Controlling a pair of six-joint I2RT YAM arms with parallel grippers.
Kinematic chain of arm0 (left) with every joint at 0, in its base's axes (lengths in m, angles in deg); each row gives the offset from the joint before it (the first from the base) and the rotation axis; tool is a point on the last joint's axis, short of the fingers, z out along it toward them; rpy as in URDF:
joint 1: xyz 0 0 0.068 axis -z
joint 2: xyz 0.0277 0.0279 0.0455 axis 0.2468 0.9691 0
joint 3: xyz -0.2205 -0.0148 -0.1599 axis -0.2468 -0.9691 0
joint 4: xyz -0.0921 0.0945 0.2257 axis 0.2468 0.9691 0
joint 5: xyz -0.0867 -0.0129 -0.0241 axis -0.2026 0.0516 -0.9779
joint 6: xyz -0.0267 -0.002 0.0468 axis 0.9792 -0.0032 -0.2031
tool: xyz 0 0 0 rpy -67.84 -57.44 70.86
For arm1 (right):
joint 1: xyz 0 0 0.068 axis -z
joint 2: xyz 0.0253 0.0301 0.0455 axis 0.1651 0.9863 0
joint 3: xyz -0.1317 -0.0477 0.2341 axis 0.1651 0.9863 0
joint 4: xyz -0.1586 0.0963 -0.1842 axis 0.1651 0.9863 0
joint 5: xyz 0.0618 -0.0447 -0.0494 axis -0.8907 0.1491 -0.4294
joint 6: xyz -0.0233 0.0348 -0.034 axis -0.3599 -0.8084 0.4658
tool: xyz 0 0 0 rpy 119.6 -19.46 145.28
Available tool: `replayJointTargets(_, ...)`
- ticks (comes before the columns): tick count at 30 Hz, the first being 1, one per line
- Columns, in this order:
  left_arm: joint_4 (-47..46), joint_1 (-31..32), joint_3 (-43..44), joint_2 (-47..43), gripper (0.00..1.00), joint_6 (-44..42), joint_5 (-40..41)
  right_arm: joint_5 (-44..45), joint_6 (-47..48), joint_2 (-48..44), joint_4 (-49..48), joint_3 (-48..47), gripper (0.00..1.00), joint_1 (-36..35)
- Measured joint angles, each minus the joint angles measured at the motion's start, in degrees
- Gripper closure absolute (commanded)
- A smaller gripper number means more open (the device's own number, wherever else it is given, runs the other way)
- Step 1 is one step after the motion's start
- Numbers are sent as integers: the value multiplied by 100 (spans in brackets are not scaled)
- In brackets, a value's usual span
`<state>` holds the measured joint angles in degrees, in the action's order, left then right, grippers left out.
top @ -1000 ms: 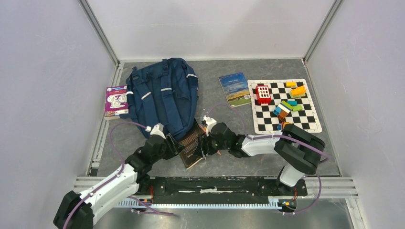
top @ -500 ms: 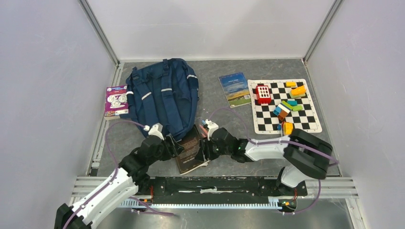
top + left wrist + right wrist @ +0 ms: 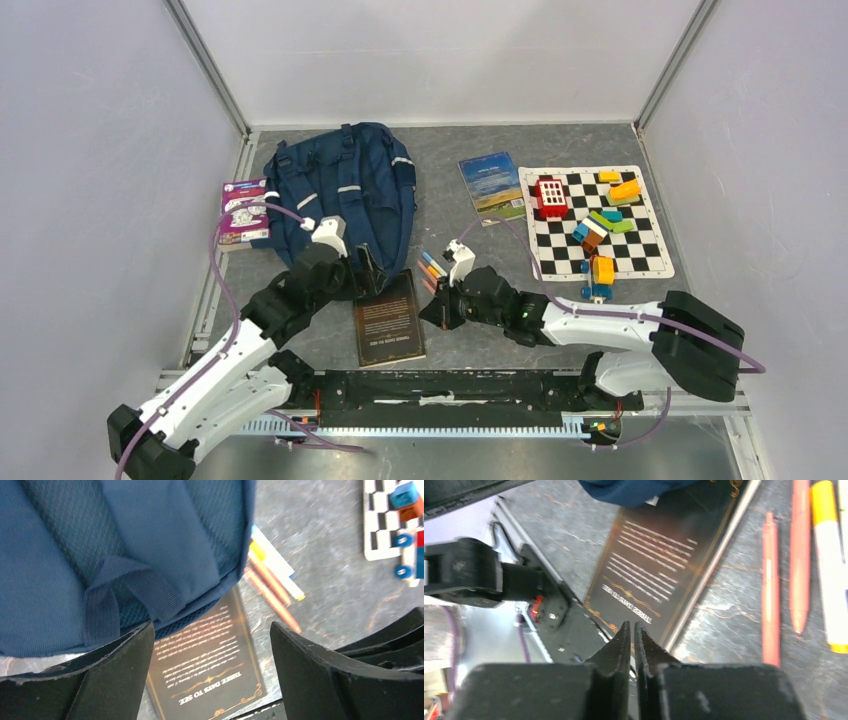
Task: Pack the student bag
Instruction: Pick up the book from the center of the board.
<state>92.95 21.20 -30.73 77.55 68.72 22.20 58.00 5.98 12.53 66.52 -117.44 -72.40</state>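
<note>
The student bag (image 3: 340, 195) is a navy backpack lying straps-up at the back left; its bottom edge (image 3: 125, 545) fills the left wrist view. A black book with gold lettering (image 3: 388, 318) lies flat just in front of it, its far end under the bag's edge (image 3: 205, 662). My left gripper (image 3: 365, 270) hangs open over the bag's bottom edge and the book, holding nothing (image 3: 211, 626). My right gripper (image 3: 437, 310) is shut and empty at the book's right side (image 3: 630, 625). Several pens and markers (image 3: 430, 268) lie right of the book (image 3: 799, 565).
A purple box (image 3: 243, 212) lies left of the bag against the side rail. A blue booklet (image 3: 490, 185) sits at the back centre. A chessboard mat (image 3: 640, 255) with several coloured blocks is at the right. The arms' black base rail (image 3: 450, 385) runs along the near edge.
The book, tilted between both grippers before, now lies flat and squared. My left gripper opened and drew back toward the bag. My right gripper shut and rose.
</note>
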Motion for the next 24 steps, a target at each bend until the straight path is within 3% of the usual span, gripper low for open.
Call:
replayJointTargets(7, 90, 0, -979, -275, 0, 411, -245, 72, -17, 448, -55, 365, 47, -37)
replayJointTargets(14, 299, 0, -1867, -992, 1, 1108, -236, -39, -20, 1060, -396, 367, 22, -238)
replayJointTargets(16, 297, 0, -1991, -1106, 5, 1261, -236, -52, -35, 1132, -566, 356, 19, -249)
replayJointTargets(19, 116, 0, -2192, -1141, 19, 1434, -260, -81, -92, 1316, -944, 348, 17, -260)
replayJointTargets(24, -348, -11, -2337, -925, 33, 1552, -330, -262, -225, 1751, -1628, 260, 18, -260)
